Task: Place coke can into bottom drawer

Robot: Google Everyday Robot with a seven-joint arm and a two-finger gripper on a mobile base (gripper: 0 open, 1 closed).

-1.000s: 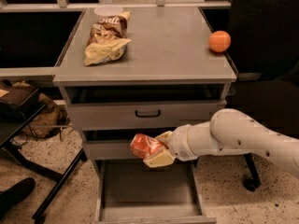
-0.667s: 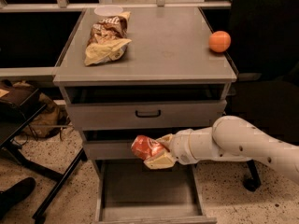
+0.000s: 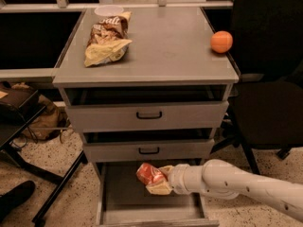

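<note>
Your pincer (image 3: 154,179) is clenched on the can (image 3: 148,172), with the cream fingers (image 3: 160,189) closed on its 4 o'clock side. The arm (image 3: 236,183) enters from 4 o'clock and lies nearly level. The can is tilted and sits over the rear half of the bottom drawer (image 3: 125,200), just below the front of the middle drawer (image 3: 149,151). You cannot tell whether it touches the drawer floor. The bottom drawer is pulled out; the middle and top drawer (image 3: 149,115) are shut. On the surface (image 3: 165,46), the bag (image 3: 106,39) lies at 10 o'clock and the orange (image 3: 221,41) at 2 o'clock near the edge, well apart from each other. A black chair (image 3: 270,79) stands at 3 o'clock of the cabinet.
</note>
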